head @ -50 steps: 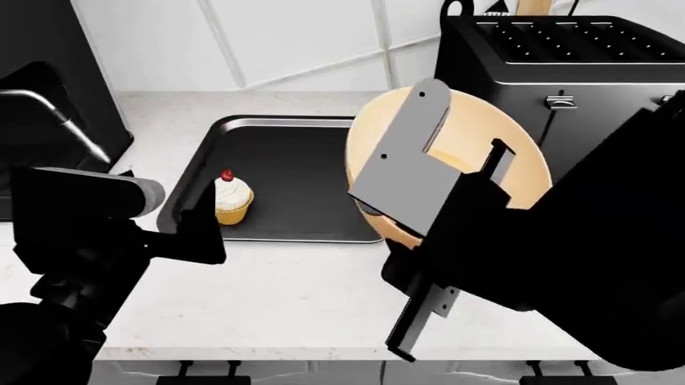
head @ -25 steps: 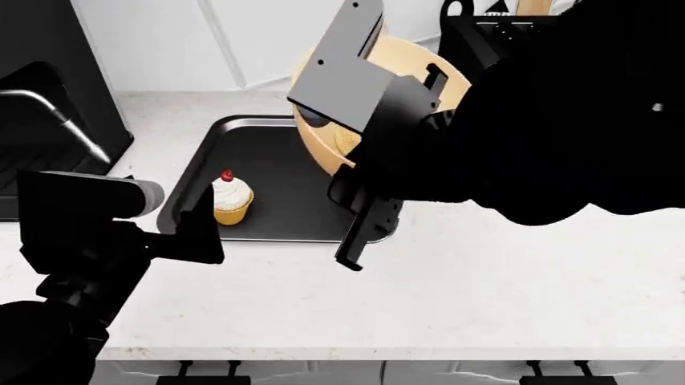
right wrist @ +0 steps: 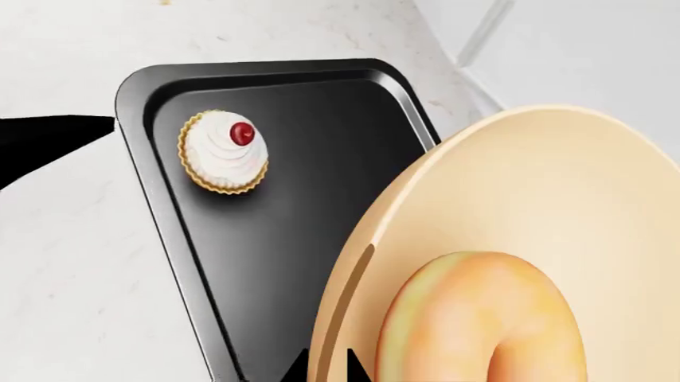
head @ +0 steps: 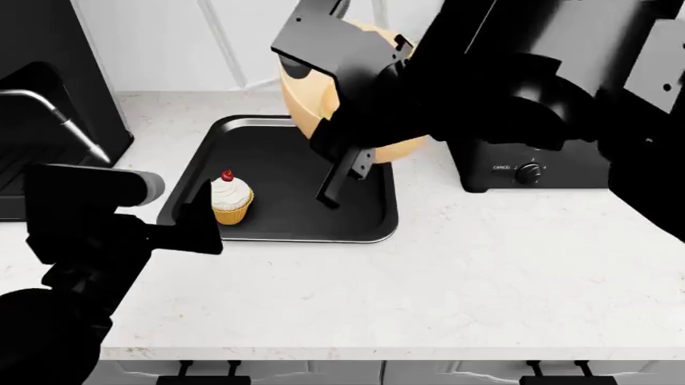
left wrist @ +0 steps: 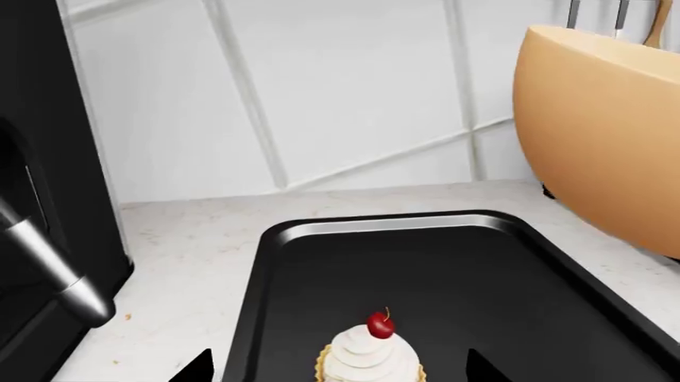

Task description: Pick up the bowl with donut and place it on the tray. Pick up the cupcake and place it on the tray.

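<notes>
The pale orange bowl [head: 303,103] hangs tilted above the right part of the black tray [head: 281,237]. My right gripper [right wrist: 324,368] is shut on its rim, one finger inside and one outside. The donut [right wrist: 478,318] lies inside the bowl [right wrist: 552,199], leaning against its wall. The cupcake [head: 231,199] stands on the left half of the tray [right wrist: 159,183], with its cherry on top. My left gripper [left wrist: 340,370] is open at the tray's near left edge. Its fingertips stand wide apart short of the cupcake [left wrist: 370,358] without touching it.
A black toaster [head: 503,172] stands right of the tray, mostly hidden behind my right arm. A dark appliance with a metal handle [head: 59,120] fills the left side. White counter [head: 450,281] runs along the front, and a tiled wall [left wrist: 351,87] lies behind the tray.
My right arm has carried the bowl left and back, from above the counter beside the toaster to above the tray. The left gripper and cupcake have stayed put.
</notes>
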You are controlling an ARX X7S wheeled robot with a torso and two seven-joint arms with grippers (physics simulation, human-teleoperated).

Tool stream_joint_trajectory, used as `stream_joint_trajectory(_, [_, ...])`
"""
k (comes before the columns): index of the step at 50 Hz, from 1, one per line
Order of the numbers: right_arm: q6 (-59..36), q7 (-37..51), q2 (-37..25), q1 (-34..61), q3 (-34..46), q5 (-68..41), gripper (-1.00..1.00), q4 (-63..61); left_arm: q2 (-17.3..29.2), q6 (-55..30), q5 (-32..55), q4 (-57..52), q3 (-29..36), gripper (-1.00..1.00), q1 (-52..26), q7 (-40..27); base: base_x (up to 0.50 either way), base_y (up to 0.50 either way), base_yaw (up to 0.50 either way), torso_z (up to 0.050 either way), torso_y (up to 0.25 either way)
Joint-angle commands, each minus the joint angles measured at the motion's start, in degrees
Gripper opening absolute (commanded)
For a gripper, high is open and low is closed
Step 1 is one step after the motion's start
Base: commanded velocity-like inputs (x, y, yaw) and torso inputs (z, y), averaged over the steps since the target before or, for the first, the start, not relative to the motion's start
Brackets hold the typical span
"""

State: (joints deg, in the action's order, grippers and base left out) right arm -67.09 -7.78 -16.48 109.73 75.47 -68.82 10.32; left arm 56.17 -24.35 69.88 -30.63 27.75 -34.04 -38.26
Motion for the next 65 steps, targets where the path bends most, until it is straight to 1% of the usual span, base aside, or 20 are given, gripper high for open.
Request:
stream_joint_trajectory(1, [6.21,-10.00,5.57,0.91,4.67,10.48,-1.00,11.66,-0.83,-0.34,-0.38,1.91,0.34,1.00,-0.58,0.61,0.00,0.00,0.00,0.000,0.000])
stream_joint_trajectory(23, [16.74,-20.67,14.30,-1.83,8.70,17.13,-1.00,29.03,-1.54,-0.46,-0.74,3.22,0.66,1.00,-0.65,1.14,0.00,0.00,0.00,0.000,0.001])
stream_joint_trajectory(30, [18.89,-23.03,16.26,-2.53,9.69,18.18,-1.00,32.34,-1.96,-0.09,-1.30,4.00,0.83,1.00,-0.34,1.59,0.00,0.00,0.00,0.000,0.000])
stream_joint_trajectory(44, [22.10,-23.93,16.47,-3.69,12.35,16.02,-1.00,33.22,-2.04,0.21,-1.38,4.91,0.64,1.00,-0.07,1.86,0.00,0.00,0.00,0.001,0.001])
stream_joint_trajectory(65, [23.66,-26.04,16.48,-5.53,12.74,17.02,-1.00,31.62,-3.19,0.42,-2.26,7.15,1.12,1.00,-0.12,2.87,0.00,0.00,0.00,0.000,0.001])
